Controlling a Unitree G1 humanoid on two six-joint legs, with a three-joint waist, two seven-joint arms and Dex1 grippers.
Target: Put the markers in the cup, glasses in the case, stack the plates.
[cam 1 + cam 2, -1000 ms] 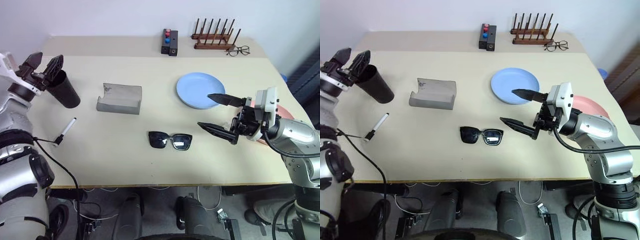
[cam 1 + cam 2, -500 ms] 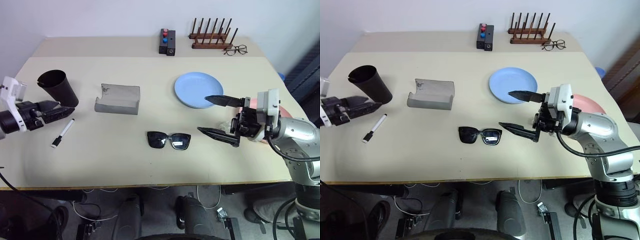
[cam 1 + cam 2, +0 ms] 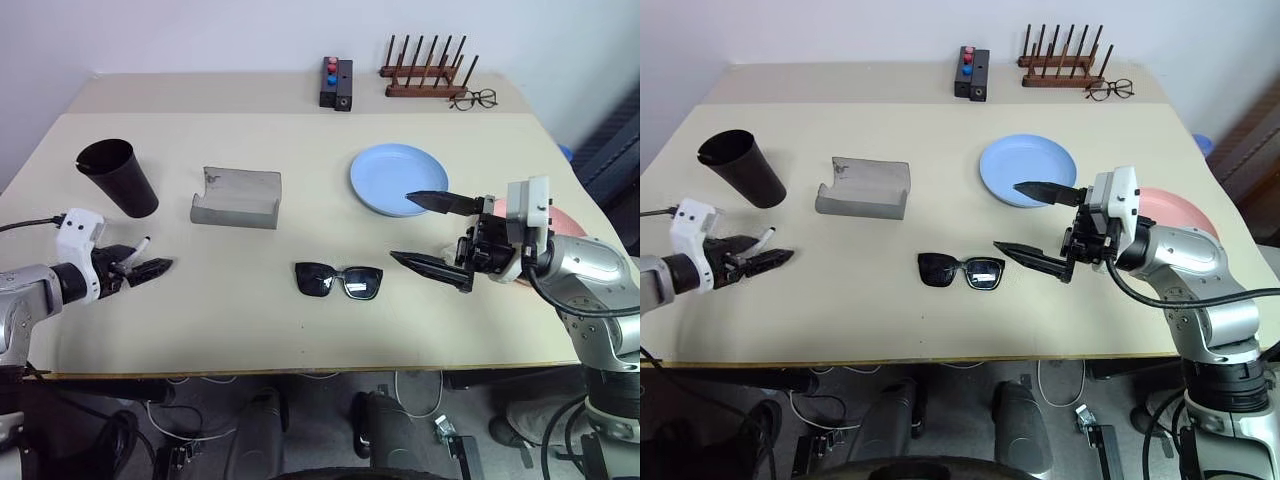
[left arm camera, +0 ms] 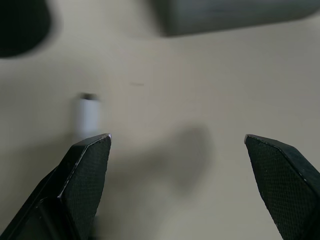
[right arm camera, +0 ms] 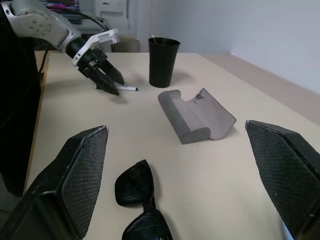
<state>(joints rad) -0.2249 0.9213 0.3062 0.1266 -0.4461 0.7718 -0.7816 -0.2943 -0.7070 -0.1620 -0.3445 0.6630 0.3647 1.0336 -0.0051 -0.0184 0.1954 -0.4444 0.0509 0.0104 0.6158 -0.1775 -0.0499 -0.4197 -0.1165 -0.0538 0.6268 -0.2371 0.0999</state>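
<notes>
Left hand [image 3: 150, 268] at lower left of the frame, low over the surface [image 3: 250, 330], fingers spread wide, nothing held; marker [image 3: 137, 249] lies at its tips, one finger [image 4: 85, 170] partly covering the pen body, contact unclear; cup [image 3: 116, 178] upright at upper left, just beyond the marker; grey case [image 3: 237, 197] right of the cup, flap open; sunglasses [image 3: 340, 281] at centre, lenses up on the surface, apart from the case; right hand [image 3: 435, 234] at centre right, pointing toward frame left, fingers fully spread and empty, just right of the sunglasses; blue plate [image 3: 400, 179] above it in frame; pink plate [image 3: 1175, 215] at right edge, mostly behind the right arm; plates not stacked
</notes>
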